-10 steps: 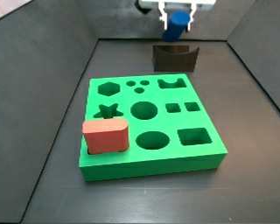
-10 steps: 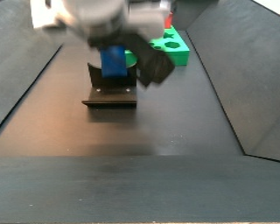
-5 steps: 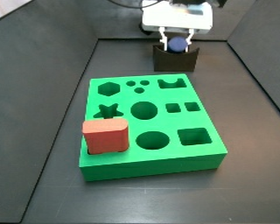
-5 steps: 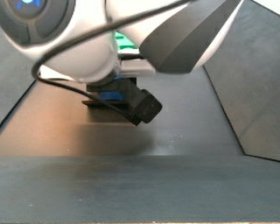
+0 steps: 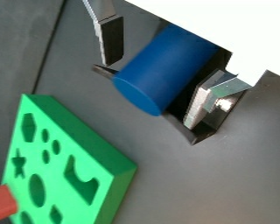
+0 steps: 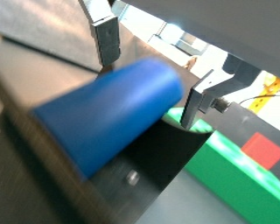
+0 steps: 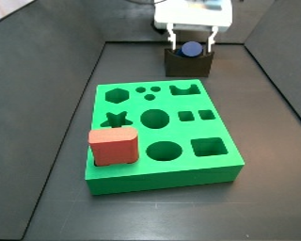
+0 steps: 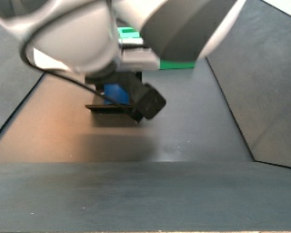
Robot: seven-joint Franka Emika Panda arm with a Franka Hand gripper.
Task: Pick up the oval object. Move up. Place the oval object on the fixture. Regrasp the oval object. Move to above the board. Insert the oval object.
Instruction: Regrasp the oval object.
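Observation:
The oval object (image 7: 188, 48), a blue peg, lies on its side in the notch of the dark fixture (image 7: 188, 64) behind the green board (image 7: 160, 132). My gripper (image 7: 188, 53) hangs over the fixture and is open, one finger on each side of the peg. In both wrist views the peg (image 5: 166, 70) (image 6: 113, 118) lies between the open silver fingers (image 5: 111, 39) (image 6: 201, 87), with clear room to spare. In a side view the arm hides most of the gripper, and the peg (image 8: 115, 91) shows on the fixture (image 8: 112, 109).
A red rounded-square block (image 7: 113, 147) stands on the board's near left corner. The board (image 5: 60, 166) and the red block (image 6: 265, 147) also show in the wrist views. Dark sloping walls enclose the floor (image 7: 278, 85).
A second ago the peg hung upright in the gripper above the fixture. It now lies in the notch, with the gripper lowered around it. The gripper has opened wider in the last half second.

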